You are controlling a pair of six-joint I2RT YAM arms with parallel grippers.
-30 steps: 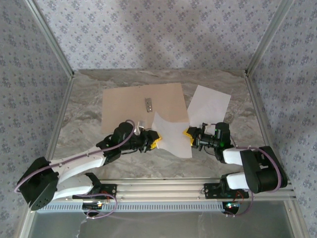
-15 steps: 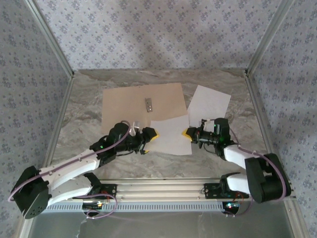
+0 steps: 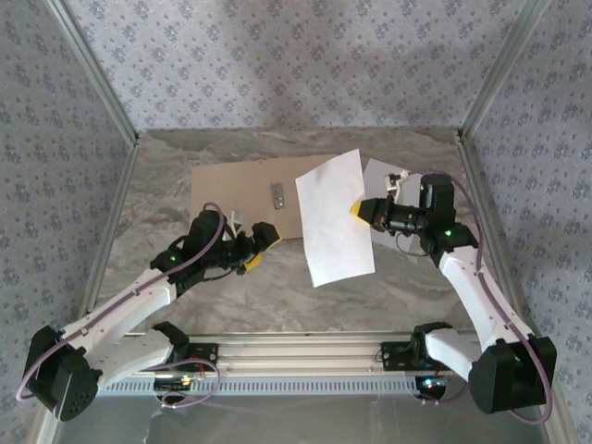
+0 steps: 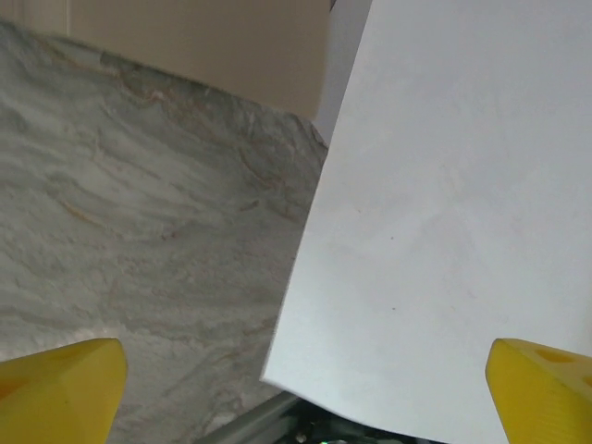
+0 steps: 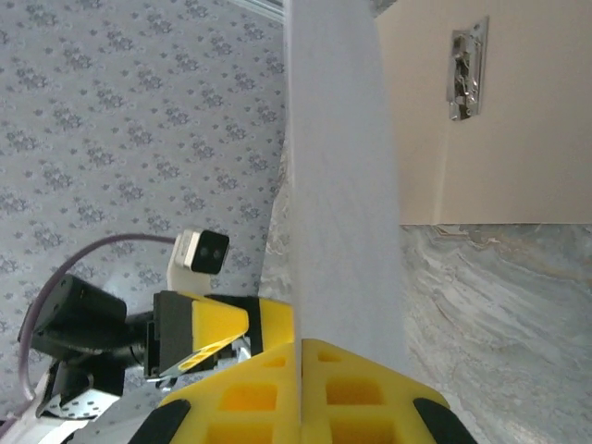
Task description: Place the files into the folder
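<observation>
The tan folder (image 3: pixel 236 194) lies open and flat at the back of the table, its metal clip (image 3: pixel 277 193) showing; it also appears in the right wrist view (image 5: pixel 504 139) and the left wrist view (image 4: pixel 203 42). One of the files, a white sheet (image 3: pixel 333 217), hangs lifted and tilted over the folder's right edge, with my right gripper (image 3: pixel 359 211) shut on its right edge (image 5: pixel 301 356). A second white sheet (image 3: pixel 377 172) lies partly hidden behind that arm. My left gripper (image 3: pixel 257 247) stands open to the left of the lifted sheet (image 4: pixel 453 213), holding nothing.
The marble-patterned tabletop (image 3: pixel 166 222) is fenced by a metal frame and patterned walls. An aluminium rail (image 3: pixel 305 356) with both arm bases runs along the near edge. The left arm lies low across the front left.
My left gripper let go of the sheet, opened wide and drew back to the left. My right gripper shut on the sheet's edge and lifted it up and back toward the folder.
</observation>
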